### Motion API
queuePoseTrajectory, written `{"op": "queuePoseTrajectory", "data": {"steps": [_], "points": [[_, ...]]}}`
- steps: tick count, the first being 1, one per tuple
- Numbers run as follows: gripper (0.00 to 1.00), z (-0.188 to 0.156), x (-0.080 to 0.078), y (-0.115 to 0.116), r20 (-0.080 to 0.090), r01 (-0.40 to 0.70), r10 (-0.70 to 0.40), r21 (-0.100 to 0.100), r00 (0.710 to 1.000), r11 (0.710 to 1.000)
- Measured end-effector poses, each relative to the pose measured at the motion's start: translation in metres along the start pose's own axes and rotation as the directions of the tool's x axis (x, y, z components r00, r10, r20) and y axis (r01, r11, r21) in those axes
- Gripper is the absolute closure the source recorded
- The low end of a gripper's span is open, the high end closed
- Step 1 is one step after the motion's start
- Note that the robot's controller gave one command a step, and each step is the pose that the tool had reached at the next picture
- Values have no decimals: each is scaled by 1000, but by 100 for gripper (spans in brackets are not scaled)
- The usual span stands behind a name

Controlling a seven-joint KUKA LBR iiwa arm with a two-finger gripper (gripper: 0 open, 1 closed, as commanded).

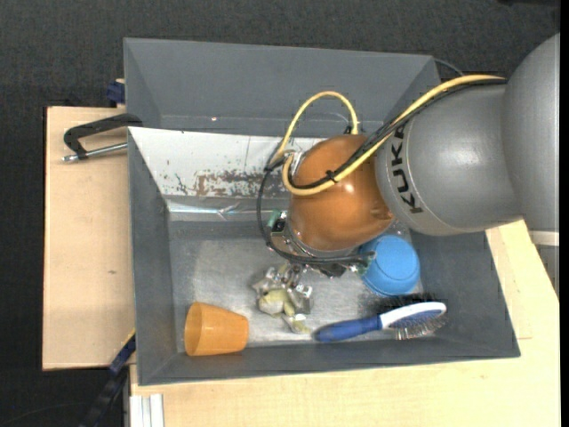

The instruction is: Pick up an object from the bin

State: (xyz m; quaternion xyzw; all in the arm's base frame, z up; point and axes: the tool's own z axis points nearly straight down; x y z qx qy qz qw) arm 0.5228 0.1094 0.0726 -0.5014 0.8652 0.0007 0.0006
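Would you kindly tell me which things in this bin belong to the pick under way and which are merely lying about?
In the job: the pincer, low over the middle of the bin; the small pale lump directly beneath it.
Lying about: orange cup on its side; blue brush; blue round pot.

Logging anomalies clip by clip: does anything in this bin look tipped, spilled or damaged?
The orange cup lies tipped on its side at the bin's front left. Brown, rust-like streaks mark the bin's back wall. Nothing looks spilled, and the blue brush lies flat near the front right.
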Motion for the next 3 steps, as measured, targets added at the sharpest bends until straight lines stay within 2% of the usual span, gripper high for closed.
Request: {"op": "queuePoseTrajectory", "data": {"steps": [1,3], "points": [[100,-18,-2,-1,5,-2,2,5,1000,1000],[100,-123,-8,-3,8,-7,6,8,1000,1000]]}}
